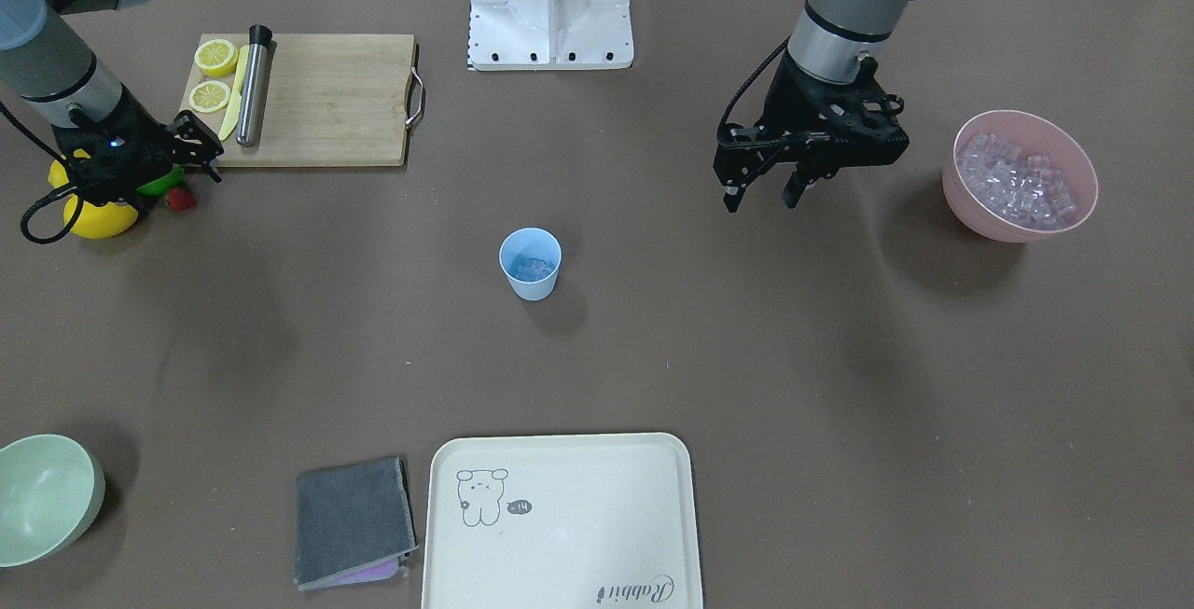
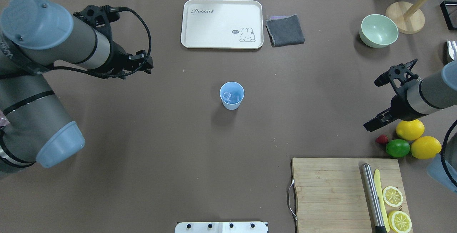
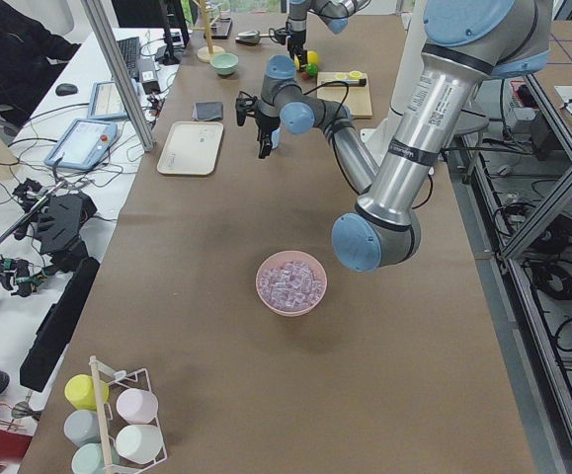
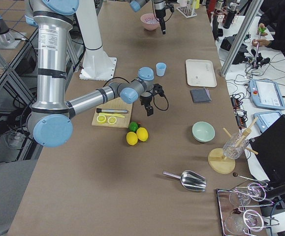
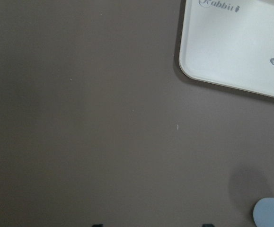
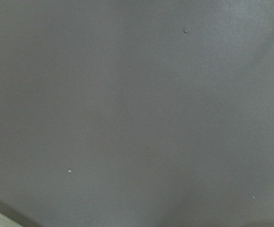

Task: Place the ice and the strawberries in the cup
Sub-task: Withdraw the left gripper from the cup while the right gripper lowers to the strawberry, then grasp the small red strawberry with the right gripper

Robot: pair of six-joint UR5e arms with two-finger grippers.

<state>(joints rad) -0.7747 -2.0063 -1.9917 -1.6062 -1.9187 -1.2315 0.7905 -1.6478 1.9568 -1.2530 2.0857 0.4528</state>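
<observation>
Brown paper covers the table [image 1: 653, 357], and at its centre we see the light-blue cup [image 1: 530, 264] standing upright with a few cubes of ice [image 2: 230, 98] in its bottom. The front and side cameras show us the pink bowl [image 1: 989, 222] heaped with more cubes; overhead, the left arm blocks it. The left gripper [image 1: 760, 203] hangs between cup and bowl, fingers spread wide and holding nothing. The strawberry [image 2: 382, 139] lies on the table just beside the lime [image 2: 397, 147] and two lemons [image 2: 410, 129], close by the right gripper [image 2: 371, 123]. The overhead view gives us the lime whole, while from the front it is mostly hidden. The right gripper's fingers are parted. Both wrist cameras offer mostly bare table. Side views take in a metal scoop [image 4: 191, 181] and a tablet [image 3: 86, 143] on the white bench alongside.
</observation>
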